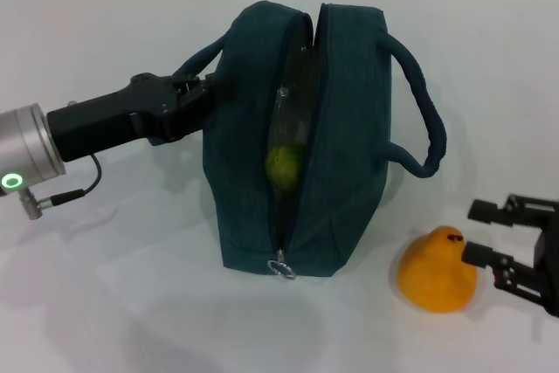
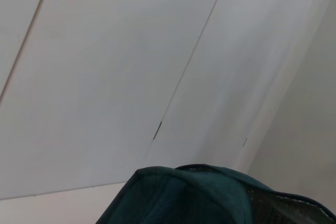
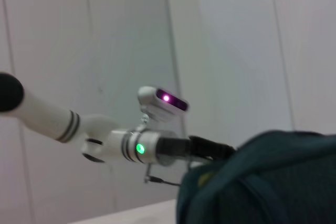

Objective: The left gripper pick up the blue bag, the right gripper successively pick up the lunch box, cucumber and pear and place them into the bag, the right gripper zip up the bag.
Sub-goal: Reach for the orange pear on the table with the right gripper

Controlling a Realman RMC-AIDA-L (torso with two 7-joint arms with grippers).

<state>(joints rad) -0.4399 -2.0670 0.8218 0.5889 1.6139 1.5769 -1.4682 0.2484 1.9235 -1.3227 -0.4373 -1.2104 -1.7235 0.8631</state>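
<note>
1. Fabric of the blue bag (image 1: 349,172) is seen standing upright in the middle of the head view on the white surface (image 1: 131,303), with its zipper open along the top and front.
2. The metal ring pull (image 1: 281,267) is found at the lower end of the zipper, near the surface.
3. The left gripper (image 1: 210,92) is reached in from the left of the frame, and its jaws are closed on the bag at the base of the left loop handle (image 1: 205,58).
4. Inside the opening, the cucumber (image 1: 284,165) is seen as a green end, and the clear lunch box (image 1: 295,85) is partly visible above it.
5. The pear (image 1: 438,270) is placed on the surface at the lower right of the frame, apart from the bag, with its stem at the top.
6. The right gripper (image 1: 479,231) is held just beside the pear at the right edge; its jaws are partly open and nothing is held.
7. In the right wrist view, the bag (image 3: 268,182) is shown at the lower right.
</note>
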